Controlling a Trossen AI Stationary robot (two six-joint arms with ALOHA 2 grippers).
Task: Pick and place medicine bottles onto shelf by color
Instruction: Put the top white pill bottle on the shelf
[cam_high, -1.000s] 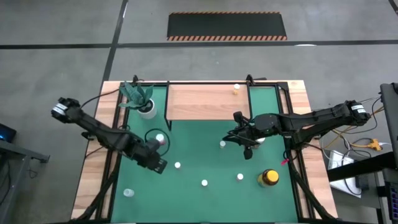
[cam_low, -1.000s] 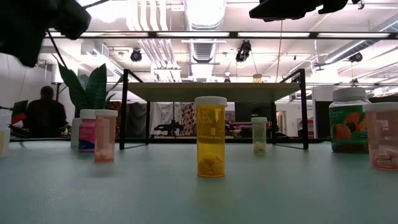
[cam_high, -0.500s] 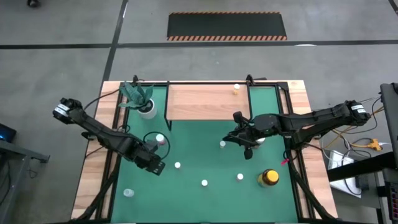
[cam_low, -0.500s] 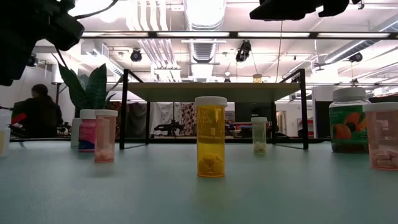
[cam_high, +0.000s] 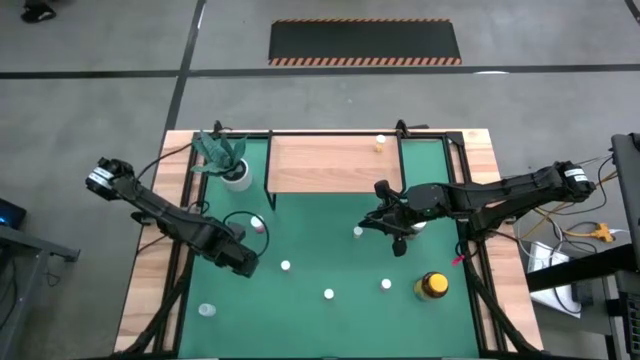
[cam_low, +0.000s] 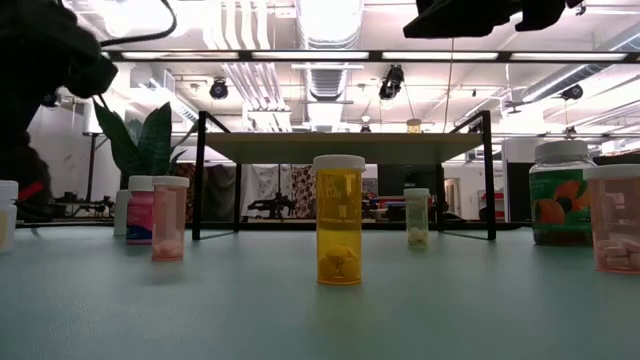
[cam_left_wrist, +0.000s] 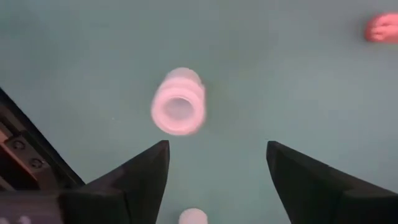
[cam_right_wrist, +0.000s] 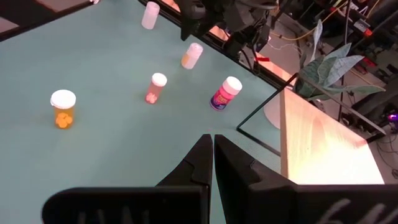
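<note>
One bottle (cam_high: 379, 142) on shelf (cam_high: 335, 165)

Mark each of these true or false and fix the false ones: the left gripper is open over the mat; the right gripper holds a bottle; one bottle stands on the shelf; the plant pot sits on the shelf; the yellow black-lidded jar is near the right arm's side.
1. The left gripper is open over the green mat. True: its fingers stand wide apart above a white-capped bottle.
2. The right gripper holds a bottle. False: its fingers are shut together on nothing.
3. One bottle stands on the shelf. True: a small bottle stands near its back right corner.
4. The plant pot sits on the shelf. False: it stands beside the shelf's left end.
5. The yellow jar is on the right arm's side. True.
</note>
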